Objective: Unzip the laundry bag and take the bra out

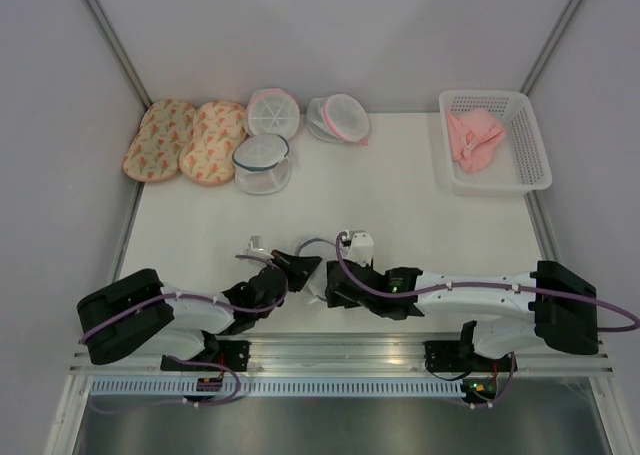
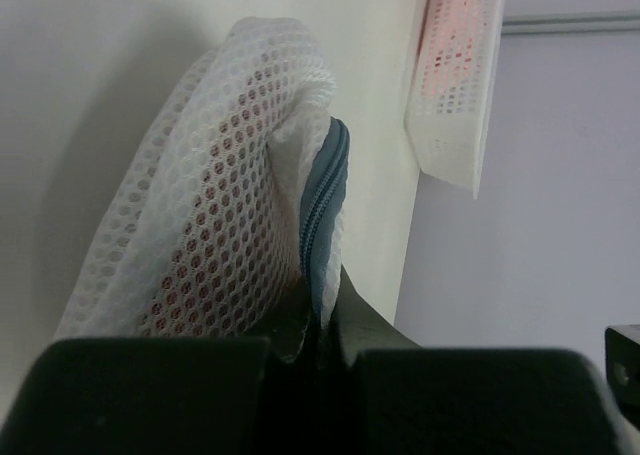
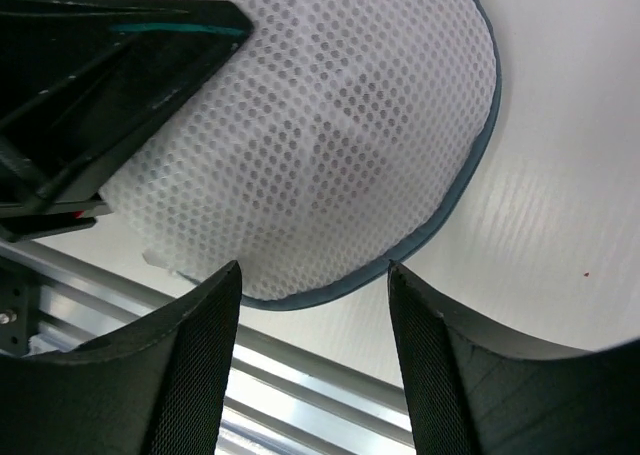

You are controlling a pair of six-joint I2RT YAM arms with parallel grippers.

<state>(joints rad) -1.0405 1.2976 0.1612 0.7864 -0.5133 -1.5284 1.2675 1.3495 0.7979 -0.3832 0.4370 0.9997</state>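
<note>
The laundry bag (image 1: 316, 286), white mesh with a blue-grey rim, lies between my two grippers near the table's front edge, mostly hidden by them from above. My left gripper (image 2: 318, 315) is shut on the bag's rim by the blue-grey zipper (image 2: 322, 200) and holds the bag (image 2: 220, 205) bunched upright. The dark red bra (image 2: 190, 275) shows only faintly through the mesh. My right gripper (image 3: 313, 275) is open, its fingers on either side of the bag's (image 3: 330, 135) rim edge, not touching it. From above, my left gripper (image 1: 300, 270) and right gripper (image 1: 335, 285) almost meet.
At the back left lie two peach patterned pads (image 1: 185, 140), two pink-rimmed mesh bags (image 1: 272, 110), and another blue-rimmed round bag (image 1: 262, 163). A white basket (image 1: 530, 125) holding pale pink cloth (image 1: 475, 140) stands at the back right. An aluminium rail (image 3: 300, 375) runs along the near edge.
</note>
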